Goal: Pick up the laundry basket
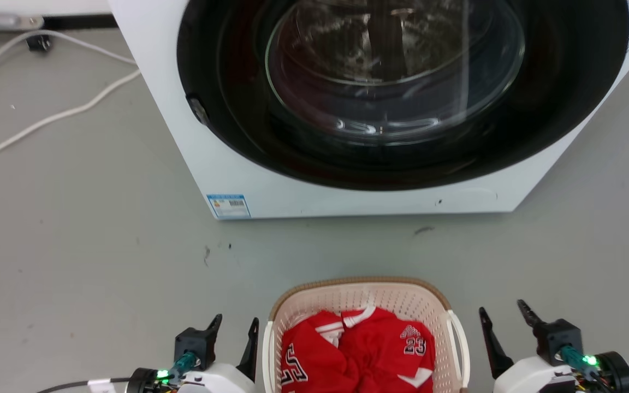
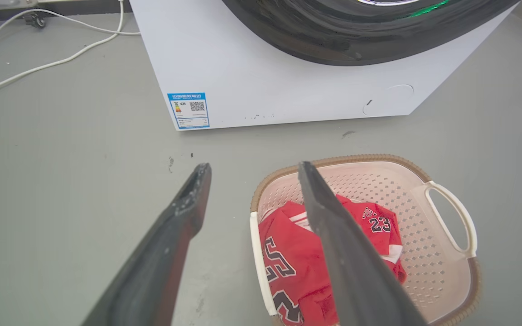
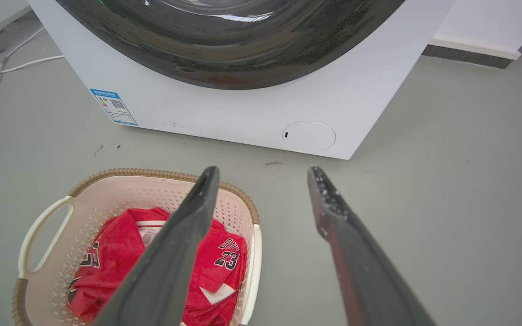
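The left gripper (image 1: 235, 330) sits low at the left of the head view, its two dark fingers spread apart and holding nothing. The right gripper (image 1: 502, 314) mirrors it at the lower right, also spread and empty. Between them stands the laundry basket (image 1: 358, 282) on the grey floor (image 1: 101, 245). It is just beside each gripper and touched by neither.

The grippers flank the basket, one to a side, each next to a white side handle (image 1: 459, 338). This looks like a setup for a two-handed lift that would keep the basket level, with the open fingers ready to close on the handles. That grasp is not yet made.

Inside the basket lies crumpled red sports clothing (image 1: 358, 355) printed with the number 23. I cannot tell if it is one garment or more. Beyond the basket, well apart across bare floor, is a white front-loading washer (image 1: 249, 180) with its round dark door (image 1: 391, 82) facing the robot, so the basket likely waits there for laundry.

Counted: two grippers, four fingers, one basket with two handles, one washer, and several white cables (image 1: 47, 120) trailing at the far left.
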